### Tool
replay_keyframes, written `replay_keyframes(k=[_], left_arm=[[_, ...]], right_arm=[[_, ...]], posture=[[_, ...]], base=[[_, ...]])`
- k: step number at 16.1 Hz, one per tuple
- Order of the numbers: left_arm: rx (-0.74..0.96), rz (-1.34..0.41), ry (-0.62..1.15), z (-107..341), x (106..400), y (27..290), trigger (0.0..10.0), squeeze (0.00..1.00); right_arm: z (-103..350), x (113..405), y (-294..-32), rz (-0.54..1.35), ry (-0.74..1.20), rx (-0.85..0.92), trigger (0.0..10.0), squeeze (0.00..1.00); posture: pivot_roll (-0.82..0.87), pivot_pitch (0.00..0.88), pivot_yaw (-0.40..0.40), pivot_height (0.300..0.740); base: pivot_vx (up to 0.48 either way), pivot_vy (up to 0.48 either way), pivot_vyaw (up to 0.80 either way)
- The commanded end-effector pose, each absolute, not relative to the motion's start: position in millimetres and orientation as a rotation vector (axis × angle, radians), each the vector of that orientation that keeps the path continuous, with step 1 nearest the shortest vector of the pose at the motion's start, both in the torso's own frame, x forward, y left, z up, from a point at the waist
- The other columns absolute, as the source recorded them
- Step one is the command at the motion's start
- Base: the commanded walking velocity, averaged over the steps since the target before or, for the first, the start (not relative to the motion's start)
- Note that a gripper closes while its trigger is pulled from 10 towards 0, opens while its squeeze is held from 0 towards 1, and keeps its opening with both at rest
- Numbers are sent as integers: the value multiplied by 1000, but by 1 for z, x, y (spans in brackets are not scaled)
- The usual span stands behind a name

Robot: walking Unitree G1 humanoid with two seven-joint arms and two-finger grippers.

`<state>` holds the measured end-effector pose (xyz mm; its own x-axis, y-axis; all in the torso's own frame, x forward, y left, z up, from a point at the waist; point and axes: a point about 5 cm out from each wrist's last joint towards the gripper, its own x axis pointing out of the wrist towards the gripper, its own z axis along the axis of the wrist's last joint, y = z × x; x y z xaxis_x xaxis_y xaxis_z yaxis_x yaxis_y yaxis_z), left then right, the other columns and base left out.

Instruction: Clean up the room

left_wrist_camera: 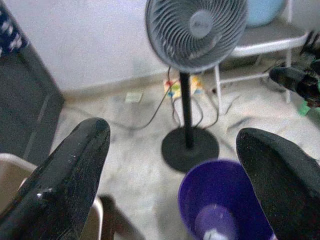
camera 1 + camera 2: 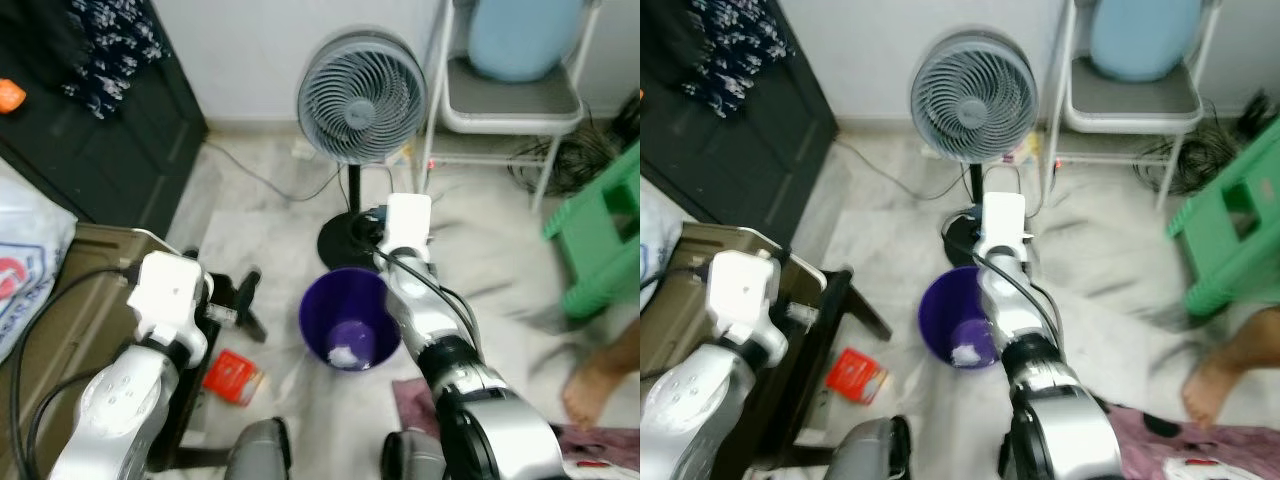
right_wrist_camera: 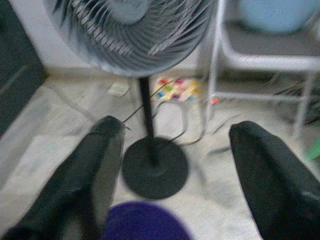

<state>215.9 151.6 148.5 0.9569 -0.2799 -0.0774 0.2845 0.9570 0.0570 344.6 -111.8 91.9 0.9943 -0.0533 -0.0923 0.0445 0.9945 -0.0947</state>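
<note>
Purple bin (image 2: 350,320) sits on the pale marble floor (image 2: 470,270), just in front of the round black base of a grey pedestal fan (image 2: 361,96). Inside the bin, a bit of white crumpled trash (image 2: 343,354) lies at the bottom.

Right gripper (image 3: 175,175) is held out over the far rim of the bin, towards the fan base; fingers (image 3: 100,170) spread wide apart, nothing between them. Right arm's white wrist block is right above the bin edge in the head views.

Left gripper (image 1: 175,185) is out to the left of the bin, fingers (image 1: 70,175) also spread wide, holding nothing. It looks across at the bin and the fan pole.

Small red packet (image 2: 232,376) lies flat on the floor left of the bin, near the left arm, apart from the bin. Olive-brown box (image 2: 60,300) with a pale rim at far left, beside a dark cabinet (image 2: 110,150).

Behind the fan, a white folding chair (image 2: 510,100) carries a light blue container (image 2: 525,35). A multicoloured printed packet (image 1: 181,86) lies on the floor by the wall, cables running in front of it. Green plastic stool (image 2: 600,230) at right. A person's bare foot (image 2: 590,385) at lower right, next to a pinkish cloth (image 2: 1160,445) on the floor.
</note>
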Motion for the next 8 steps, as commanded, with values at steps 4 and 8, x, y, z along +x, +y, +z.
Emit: replay_keyframes(k=[4, 8], left_arm=[[78, -221, 5, 142, 246, 149, 10000, 0], [79, -157, -38, 139, 258, 152, 10000, 0]], right_arm=[[95, 326, -125, 73, 29, -187, 10000, 1000], [109, 311, -135, 152, -68, -260, 10000, 1000]], posture=[[-56, 0, 36, 740], [-70, 0, -1, 740]], base=[[0, 0, 0], [0, 0, 0]])
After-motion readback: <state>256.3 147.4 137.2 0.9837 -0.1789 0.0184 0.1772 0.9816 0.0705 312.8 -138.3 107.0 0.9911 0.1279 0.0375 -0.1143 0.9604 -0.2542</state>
